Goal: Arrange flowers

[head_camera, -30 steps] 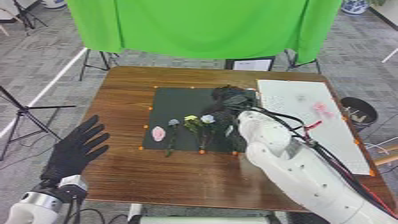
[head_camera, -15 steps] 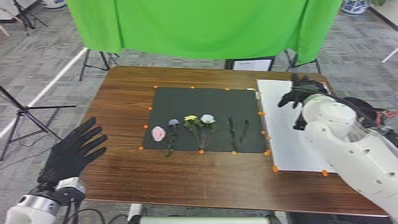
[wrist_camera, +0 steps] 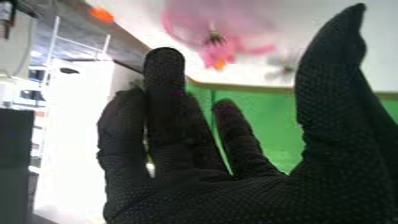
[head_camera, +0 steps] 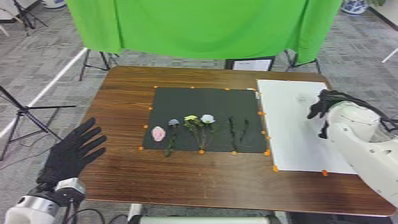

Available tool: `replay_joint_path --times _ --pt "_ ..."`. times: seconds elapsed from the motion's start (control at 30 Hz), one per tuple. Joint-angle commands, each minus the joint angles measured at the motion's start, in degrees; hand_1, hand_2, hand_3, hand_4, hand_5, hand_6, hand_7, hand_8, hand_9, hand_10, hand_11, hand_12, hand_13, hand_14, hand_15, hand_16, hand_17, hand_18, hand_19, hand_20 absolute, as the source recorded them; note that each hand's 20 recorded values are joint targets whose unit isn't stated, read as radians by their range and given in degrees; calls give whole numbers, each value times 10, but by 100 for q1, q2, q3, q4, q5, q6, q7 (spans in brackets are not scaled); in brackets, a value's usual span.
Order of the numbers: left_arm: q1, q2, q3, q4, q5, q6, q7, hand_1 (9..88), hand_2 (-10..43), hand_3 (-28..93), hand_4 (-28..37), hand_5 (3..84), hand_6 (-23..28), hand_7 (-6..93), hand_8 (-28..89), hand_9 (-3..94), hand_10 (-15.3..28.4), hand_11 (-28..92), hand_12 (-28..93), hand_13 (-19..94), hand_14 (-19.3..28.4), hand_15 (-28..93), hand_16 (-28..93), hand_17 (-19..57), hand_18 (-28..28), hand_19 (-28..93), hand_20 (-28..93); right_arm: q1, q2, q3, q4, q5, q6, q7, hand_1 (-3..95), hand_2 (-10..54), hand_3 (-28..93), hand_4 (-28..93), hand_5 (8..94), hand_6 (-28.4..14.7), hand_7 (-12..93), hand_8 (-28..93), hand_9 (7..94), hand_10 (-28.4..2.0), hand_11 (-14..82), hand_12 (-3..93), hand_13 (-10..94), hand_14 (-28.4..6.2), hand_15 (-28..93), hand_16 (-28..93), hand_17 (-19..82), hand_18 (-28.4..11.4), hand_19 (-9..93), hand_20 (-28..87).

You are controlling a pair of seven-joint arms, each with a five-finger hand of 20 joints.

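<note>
Your black-gloved right hand [head_camera: 331, 101], fingers and thumb apart, is over the white rectangular board [head_camera: 293, 135], near a pink flower [wrist_camera: 218, 51]; your spread black-gloved left hand [head_camera: 64, 159] is left of the square black mat [head_camera: 235, 102] bearing thin-stemmed flowers [head_camera: 208, 119]

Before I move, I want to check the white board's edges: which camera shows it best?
The head view: it shows the whole left edge of the white board, though the right hand and arm cover part of its right side. The right wrist view shows part of it beyond the fingers, with something pink on it.
</note>
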Motion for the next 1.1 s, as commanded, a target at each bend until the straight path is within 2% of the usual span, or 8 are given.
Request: replay_joint_path --times 0.03,0.1,0.17,0.3,0.4,0.6,0.9,1.1 --pt "67 -20 -30 -39 -16 -35 7 239 -31 697 -283 239 28 174 -99 206 101 136 197 140 139 211 43 -120 197 315 99 37 24 -11 243 89 -251 -195 258 -95 894 -282 242 -44 235 -134 351 -95 115 164 532 -104 761 220 272 -214 859 509" --pt "89 -28 -40 -55 -14 -18 12 239 -31 698 -283 240 29 174 -99 207 101 136 197 141 139 211 43 -120 198 315 99 65 14 -36 279 172 -287 -201 268 -85 894 -282 297 -66 221 -135 404 -89 134 141 586 -93 750 224 296 -204 875 496" --pt "78 -24 -36 -53 -15 -13 25 239 -30 698 -283 240 29 174 -99 207 101 137 198 141 139 211 43 -120 198 316 99 26 24 -54 294 -26 -183 -345 290 -60 892 -281 346 -61 228 -140 451 -88 144 127 629 -86 740 232 314 -198 888 483" --pt "102 -34 -41 -57 -14 -4 34 240 -29 697 -283 240 28 173 -99 207 101 137 197 141 139 211 43 -120 197 315 99 -121 71 -71 244 -381 207 -739 381 -19 868 -281 524 0 302 -144 656 -77 171 142 727 -60 713 260 370 -186 927 469" --pt "62 -27 -41 -31 -20 -2 4 240 -29 697 -283 240 28 174 -99 207 101 138 197 141 139 211 43 -119 197 315 99 -189 85 -99 185 -560 394 -912 487 -20 812 -283 667 22 404 -43 843 -63 169 292 774 -48 714 290 406 -187 932 510" --pt "82 -29 -45 -49 -18 -3 21 240 -30 700 -283 240 28 175 -99 207 101 138 197 141 139 211 43 -120 197 316 99 -272 110 -154 -13 -783 826 -1103 508 -54 823 -283 724 23 391 -34 890 -51 209 373 798 -39 714 300 431 -187 932 531" --pt "40 -29 -14 -39 -20 -2 0 240 -28 699 -283 240 29 175 -100 207 101 137 196 141 139 212 43 -120 197 316 99 308 -111 -967 -741 -1534 2323 -1651 506 -62 837 -283 739 18 376 -19 898 -48 213 381 803 -38 716 309 440 -189 932 542" --pt "5 -23 29 -31 -20 2 -15 240 -27 700 -283 240 28 175 -100 207 101 137 197 141 139 212 43 -121 197 316 99 831 -426 -1740 -894 -1681 2820 -2267 504 -64 841 -283 739 18 374 -15 899 -47 209 385 802 -36 721 315 442 -189 932 552"
